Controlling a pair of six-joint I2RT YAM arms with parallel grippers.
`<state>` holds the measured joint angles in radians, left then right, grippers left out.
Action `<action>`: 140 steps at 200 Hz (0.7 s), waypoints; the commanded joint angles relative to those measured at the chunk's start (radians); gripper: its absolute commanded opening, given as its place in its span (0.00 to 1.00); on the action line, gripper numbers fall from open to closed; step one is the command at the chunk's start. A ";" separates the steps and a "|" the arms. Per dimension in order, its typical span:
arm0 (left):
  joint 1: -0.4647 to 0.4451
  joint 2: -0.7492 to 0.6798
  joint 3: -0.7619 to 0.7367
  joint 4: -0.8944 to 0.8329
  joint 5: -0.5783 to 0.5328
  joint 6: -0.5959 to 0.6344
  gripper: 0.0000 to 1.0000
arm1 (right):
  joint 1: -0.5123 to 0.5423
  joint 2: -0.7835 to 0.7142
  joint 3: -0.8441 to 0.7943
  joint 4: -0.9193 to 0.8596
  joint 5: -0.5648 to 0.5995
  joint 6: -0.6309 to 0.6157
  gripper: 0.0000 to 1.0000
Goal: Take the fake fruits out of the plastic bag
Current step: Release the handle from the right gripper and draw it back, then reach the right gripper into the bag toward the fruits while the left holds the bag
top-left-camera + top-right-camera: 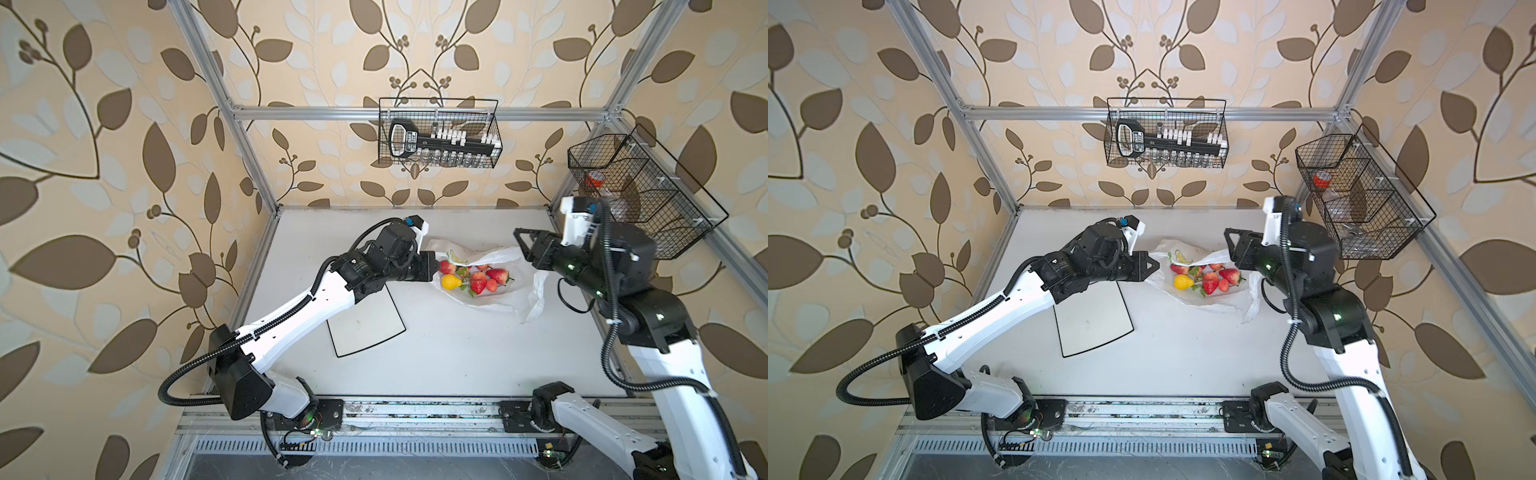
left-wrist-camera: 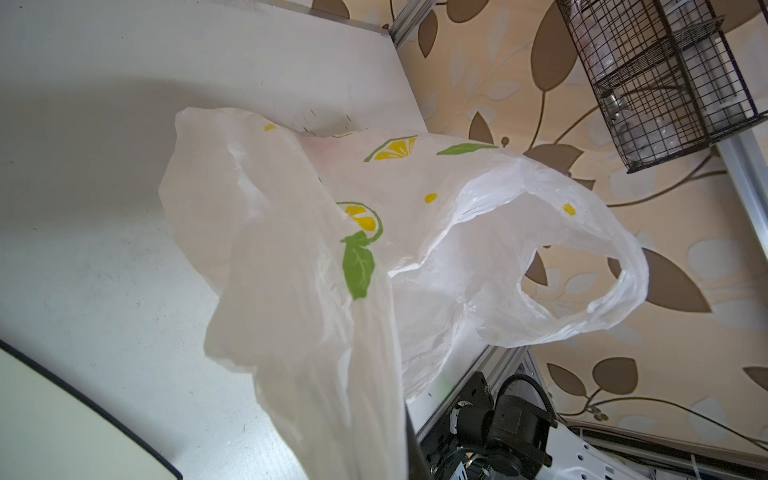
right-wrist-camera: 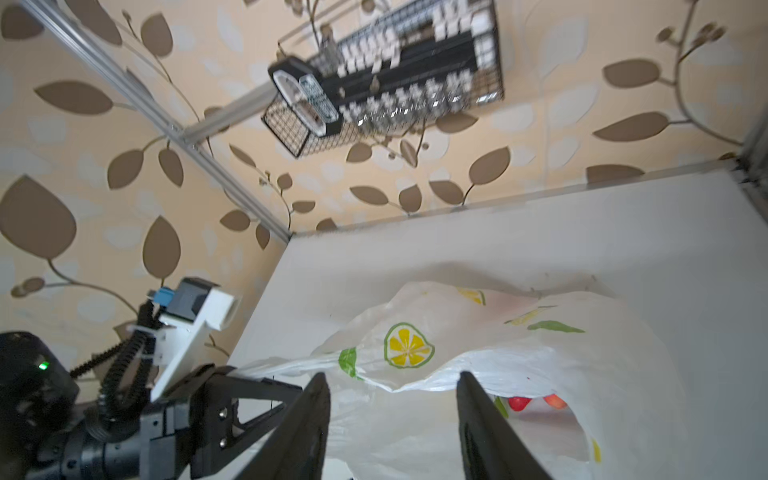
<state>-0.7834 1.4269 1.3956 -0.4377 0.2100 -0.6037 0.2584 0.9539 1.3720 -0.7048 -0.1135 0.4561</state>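
Left claw (image 1: 433,266) is clamped shut on one edge of the plastic bag (image 1: 496,302), and the lemon-printed film hangs loose from its tips. Right claw (image 3: 392,415) hangs above the bag's opposite side with its jaws standing apart and nothing between them. In both top views the bag lies crumpled toward the back of the white tabletop (image 1: 457,365), its mouth gaping. The fake fruits (image 1: 473,279) lie bunched inside on the lower sheet: several red strawberries (image 1: 497,274) and a yellow pear (image 1: 451,282). A square black-rimmed plate (image 1: 374,328) sits near the bag, partly under the left arm.
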 commanded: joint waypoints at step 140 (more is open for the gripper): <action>0.007 -0.100 -0.034 -0.002 0.038 0.037 0.00 | 0.330 0.065 -0.444 0.289 -0.036 -1.316 0.15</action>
<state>-0.7834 1.3998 1.3769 -0.4305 0.2291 -0.6018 0.5705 0.9813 0.9546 -0.4488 -0.1497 -0.6643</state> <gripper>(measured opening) 0.048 0.204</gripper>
